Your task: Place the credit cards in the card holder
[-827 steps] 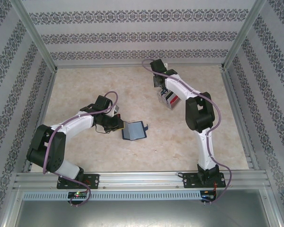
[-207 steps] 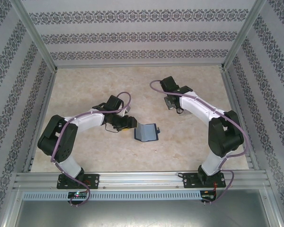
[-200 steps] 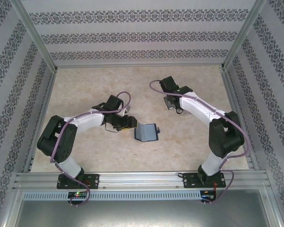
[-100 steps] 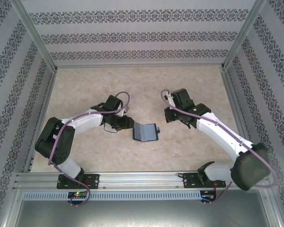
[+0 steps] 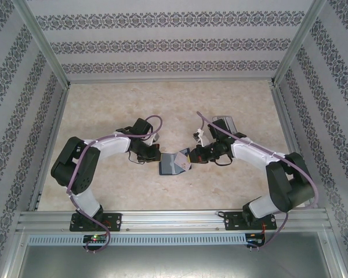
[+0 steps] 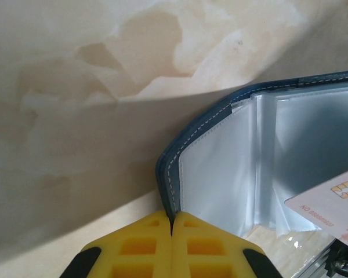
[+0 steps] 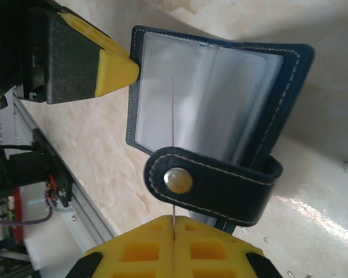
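Near the middle of the beige marbled table top (image 5: 104, 104) lies the small navy-blue folding card holder (image 5: 173, 165), opened like a book, with both arms meeting over it from either side. From the left wrist view, the left gripper (image 6: 171, 226) has its yellow fingertips pressed together on the stitched edge of one navy cover, holding that flap up off the table. Inside the holder a stack of clear plastic sleeves (image 7: 191, 98) fans between the two covers. The strap-like clasp tab with its round metal snap (image 7: 211, 188) curls from the other cover and hangs just in front of the right gripper (image 7: 174, 231). That gripper's yellow fingers are closed on a thin, pale plastic credit card with a gold chip (image 6: 336, 202). The right wrist camera sees the card edge-on, as a fine line running out over the sleeves. From the left wrist the card's chip end reaches in among the sleeves, though whether it sits inside a pocket cannot be told. Behind the right forearm a small greyish boxy thing (image 5: 225, 123) stands on the table, too small to make out
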Robot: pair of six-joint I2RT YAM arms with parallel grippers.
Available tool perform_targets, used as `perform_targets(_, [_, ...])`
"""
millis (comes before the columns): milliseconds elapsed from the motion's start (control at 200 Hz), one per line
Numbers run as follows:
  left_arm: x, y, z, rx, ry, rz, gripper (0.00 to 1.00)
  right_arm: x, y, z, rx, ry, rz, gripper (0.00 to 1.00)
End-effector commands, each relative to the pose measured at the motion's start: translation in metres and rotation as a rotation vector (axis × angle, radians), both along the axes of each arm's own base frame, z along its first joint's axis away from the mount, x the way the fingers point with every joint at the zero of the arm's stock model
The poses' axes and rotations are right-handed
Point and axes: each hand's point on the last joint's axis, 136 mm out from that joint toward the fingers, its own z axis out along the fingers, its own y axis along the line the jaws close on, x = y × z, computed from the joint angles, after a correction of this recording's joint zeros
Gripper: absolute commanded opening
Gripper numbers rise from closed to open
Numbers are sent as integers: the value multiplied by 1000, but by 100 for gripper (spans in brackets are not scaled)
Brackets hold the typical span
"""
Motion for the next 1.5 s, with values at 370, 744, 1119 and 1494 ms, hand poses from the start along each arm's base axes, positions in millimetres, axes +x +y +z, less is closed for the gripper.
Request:
perform_targets(370, [-7, -4, -10, -1, 44, -17, 0, 6, -9, -27, -114, 76, -83, 0])
perform_targets(744, [-6, -5, -17, 5, 64, -16, 0, 12, 7, -37, -37, 122, -55, 1])
perform_targets(1119, [-7, -3, -22, 6, 64, 2, 0, 20, 12, -46, 15, 168, -99, 4])
perform_targets(1494, [-11, -1, -24, 12, 81, 8, 0, 19, 23, -51, -46, 179, -275, 19])
